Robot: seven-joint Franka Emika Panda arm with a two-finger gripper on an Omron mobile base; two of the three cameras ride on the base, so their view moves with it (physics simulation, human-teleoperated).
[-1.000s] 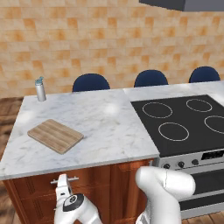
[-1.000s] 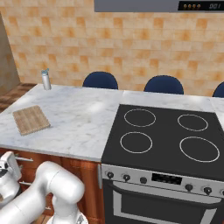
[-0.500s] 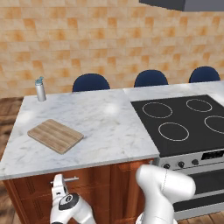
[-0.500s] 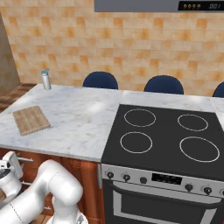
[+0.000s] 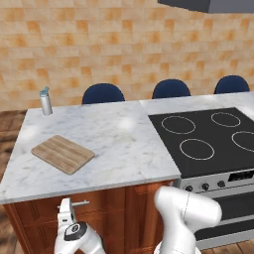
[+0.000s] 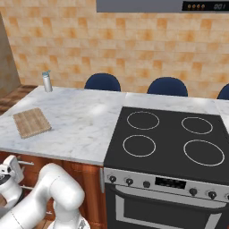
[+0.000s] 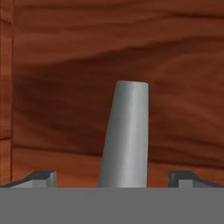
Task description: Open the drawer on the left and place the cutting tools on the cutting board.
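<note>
The drawer is shut, its reddish-brown front just under the left end of the marble counter. My gripper is right at its silver bar handle, low at the cabinet's left. In the hand view the handle stands between my two fingertips, which are spread wide and do not touch it, so the gripper is open. The cutting board lies bare on the counter's left, also seen as the board. The knife and peeler are hidden.
A grey bottle stands at the counter's back left corner. The black stove with its oven front takes up the right. Three blue chairs line the far side. My white arm rises in front of the cabinet.
My hand has edged a little to the left along the drawer front, staying at handle height. The drawer has stayed shut.
</note>
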